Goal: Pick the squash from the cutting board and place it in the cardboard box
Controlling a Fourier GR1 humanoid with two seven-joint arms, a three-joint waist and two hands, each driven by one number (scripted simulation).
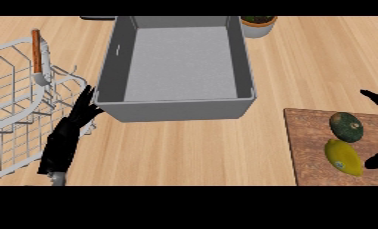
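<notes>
At the far left you had a white wire basket (26,108) with an orange-wrapped handle, standing on the wooden counter (192,148). Just to its right your left hand (70,128) showed, its black fingers straight and spread, pointing up toward the box's near left corner, holding nothing. In the middle sat the box (177,108), which looked grey, open at the top, with bare grey floor inside. Behind its far right corner stood a small pot with a plant (258,24).

Further right, the brown cutting board (310,138) lay at the lower right, well apart from the box. On it you had two things: a round dark green squash (345,126) with mottled skin and a pale spot near its top, and just below it an oval yellow fruit (343,157) with a small sticker. The two nearly touched. At the right edge only black bits of your right hand (369,96) showed, beside the squash but apart from it; you couldn't tell whether it was open or closed.
</notes>
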